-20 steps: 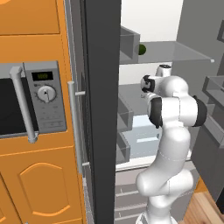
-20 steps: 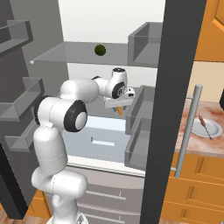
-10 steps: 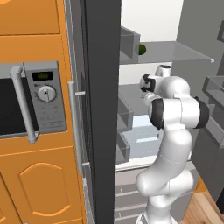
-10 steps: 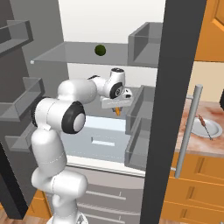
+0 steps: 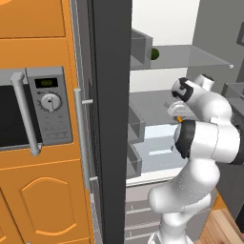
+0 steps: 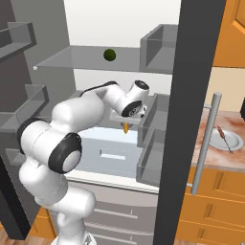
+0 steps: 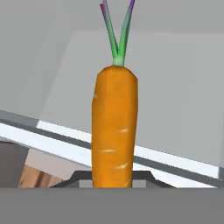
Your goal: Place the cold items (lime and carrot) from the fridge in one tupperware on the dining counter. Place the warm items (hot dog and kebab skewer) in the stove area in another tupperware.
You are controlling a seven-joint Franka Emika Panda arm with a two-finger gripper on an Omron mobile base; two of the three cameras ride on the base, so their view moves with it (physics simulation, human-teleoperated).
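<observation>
My gripper [image 6: 127,120] is inside the open fridge, shut on the orange carrot [image 6: 126,128] around its middle. In the hand view the carrot [image 7: 113,127] stands straight up from between the finger tips, green stalks at the top. In the left base view the carrot [image 5: 178,118] peeks out orange just below the hand. The dark green lime [image 6: 109,54] rests on the upper glass shelf, above and to the left of the hand; the left base view has the lime [image 5: 155,53] at that shelf's left end. The kebab skewer [image 6: 224,138] lies on a white plate [image 6: 233,141] on the counter at right.
The fridge's dark door edge [image 6: 184,119] stands close to the right of the hand, with grey door bins [image 6: 152,158] on it. A pale drawer [image 6: 107,153] sits under the hand. A microwave [image 5: 33,112] and orange cabinets [image 5: 43,200] stand left of the fridge.
The jaws have closed on the carrot. The hand has sunk slightly with it; the lime and skewer have not moved.
</observation>
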